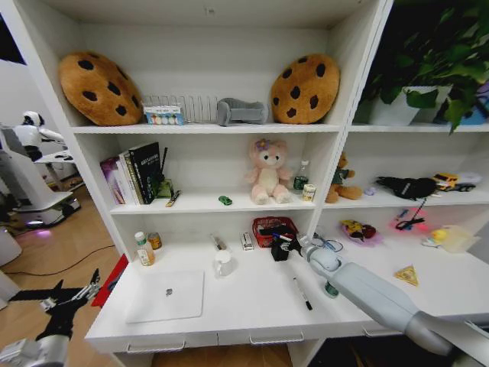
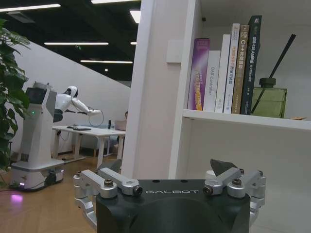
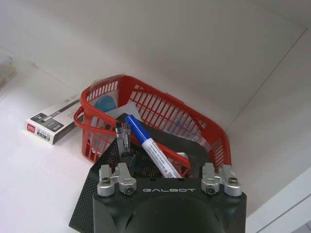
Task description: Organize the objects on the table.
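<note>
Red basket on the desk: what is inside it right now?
The red basket holds something blue and white paper. The tool covers its front part.

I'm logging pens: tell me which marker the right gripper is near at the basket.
The blue-capped marker, standing in the black mesh pen holder in front of the red basket. The black marker lies loose on the table.

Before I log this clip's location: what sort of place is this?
Probably a robotics lab's mock study corner inside an office: a white desk with shelving holding books and a laptop, and another robot in the open room behind.
</note>
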`<state>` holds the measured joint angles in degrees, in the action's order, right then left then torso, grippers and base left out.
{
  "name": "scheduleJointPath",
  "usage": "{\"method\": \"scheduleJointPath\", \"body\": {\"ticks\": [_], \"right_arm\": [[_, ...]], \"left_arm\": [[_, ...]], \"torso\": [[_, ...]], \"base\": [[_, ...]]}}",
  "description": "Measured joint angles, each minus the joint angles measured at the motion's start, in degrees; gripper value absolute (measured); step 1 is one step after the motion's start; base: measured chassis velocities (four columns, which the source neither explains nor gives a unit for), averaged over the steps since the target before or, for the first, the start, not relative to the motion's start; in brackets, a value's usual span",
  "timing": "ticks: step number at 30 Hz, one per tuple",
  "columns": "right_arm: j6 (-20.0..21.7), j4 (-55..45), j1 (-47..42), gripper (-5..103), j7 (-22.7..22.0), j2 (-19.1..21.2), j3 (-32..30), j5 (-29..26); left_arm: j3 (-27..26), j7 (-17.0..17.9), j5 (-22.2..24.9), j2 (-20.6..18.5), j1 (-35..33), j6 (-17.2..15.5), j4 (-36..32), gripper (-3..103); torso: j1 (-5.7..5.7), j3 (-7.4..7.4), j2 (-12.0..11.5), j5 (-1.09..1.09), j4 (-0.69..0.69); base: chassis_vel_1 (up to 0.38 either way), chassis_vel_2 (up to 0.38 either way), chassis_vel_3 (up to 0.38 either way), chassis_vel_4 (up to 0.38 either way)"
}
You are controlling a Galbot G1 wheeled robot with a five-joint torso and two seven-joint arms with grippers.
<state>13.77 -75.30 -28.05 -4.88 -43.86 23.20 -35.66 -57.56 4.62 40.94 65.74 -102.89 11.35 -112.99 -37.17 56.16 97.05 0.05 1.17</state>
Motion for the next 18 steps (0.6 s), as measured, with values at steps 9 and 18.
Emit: {"method": "scheduleJointPath", "body": {"ticks": [9,18], "right_arm": [[0.1,-0.6,-1.0,25,0.0,0.4,-1.2,0.3],[0.1,-1.2,-1.2,1,0.0,0.9,-1.8,0.2]], "left_arm": [[-0.4,-0.1,0.1,0.0,-0.6,0.3,-0.2,100],[-0.6,-0.1,0.1,0.2,-0.7,0.3,-0.6,100]], "torso": [[0.00,0.00,0.0,0.00,0.00],[0.00,0.00,0.0,0.00,0.00]], "base": [[0.000,0.000,0.000,0.000],[0.000,0.000,0.000,0.000]]}}
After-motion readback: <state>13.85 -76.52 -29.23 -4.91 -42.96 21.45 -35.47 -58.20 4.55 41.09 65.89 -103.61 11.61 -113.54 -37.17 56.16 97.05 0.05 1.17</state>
